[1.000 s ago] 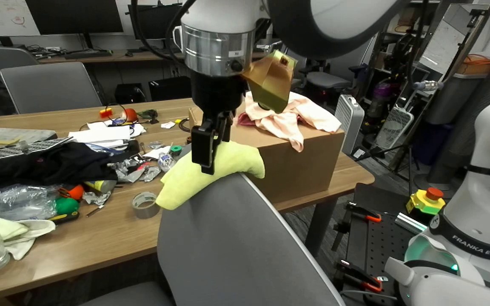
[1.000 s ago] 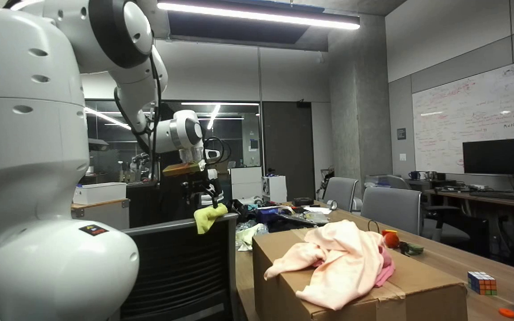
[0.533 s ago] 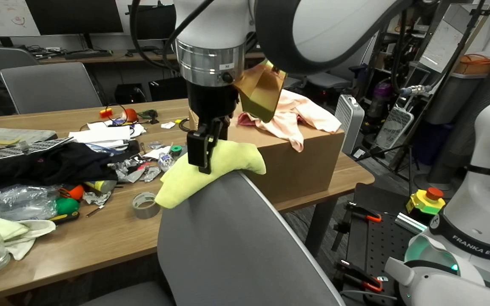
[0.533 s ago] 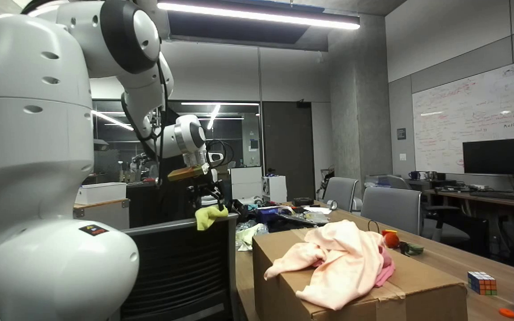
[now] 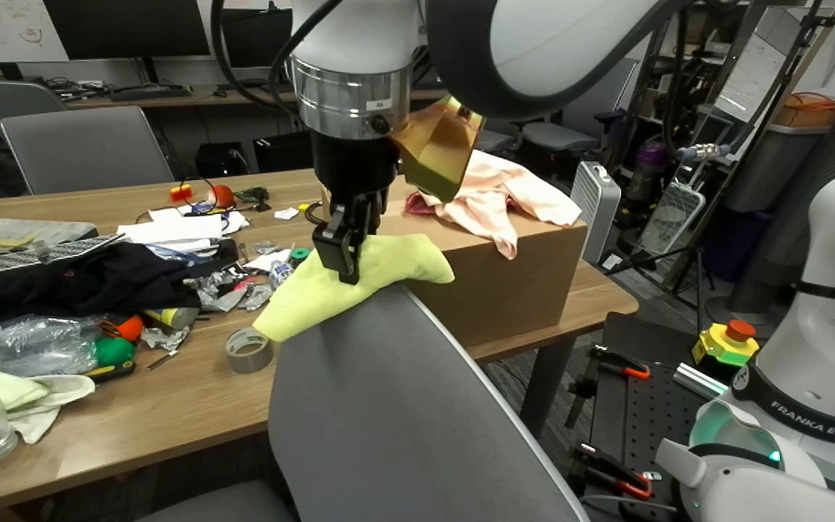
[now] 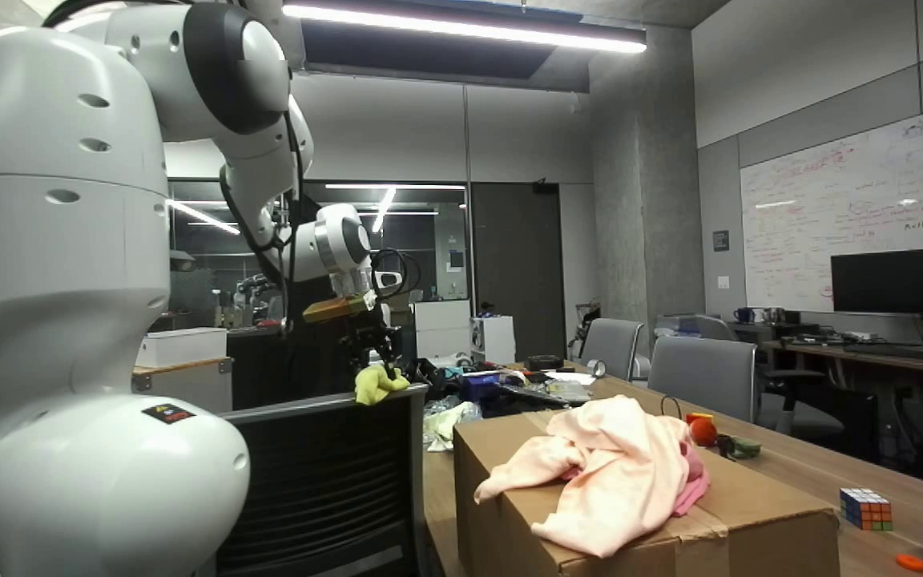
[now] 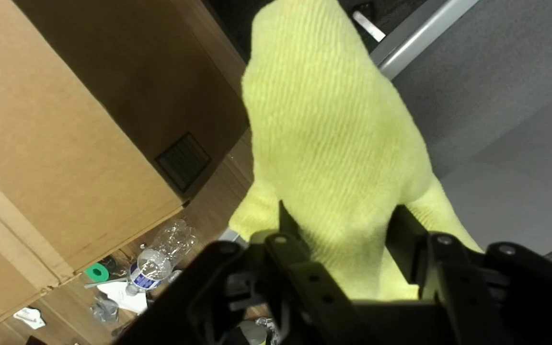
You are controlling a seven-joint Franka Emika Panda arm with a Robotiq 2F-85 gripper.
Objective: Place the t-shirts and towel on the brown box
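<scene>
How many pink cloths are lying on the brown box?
2 visible in both exterior views: a pale pink cloth bunched on the brown box, and a darker pink cloth showing from beneath it. More may be hidden under the folds.

In an exterior view a long tube light (image 6: 465, 29) is glowing at twelve o'clock, a concrete column (image 6: 642, 176) is rising at two, and a whiteboard (image 6: 862, 192) with red writing is hanging between two and three. Grey chairs (image 6: 702, 377) are standing at four, beside the wooden desk (image 6: 798, 477). In an exterior view, past the desk's edge, dark floor (image 5: 200, 467) is showing between seven and eight o'clock, probably carpeted.
</scene>
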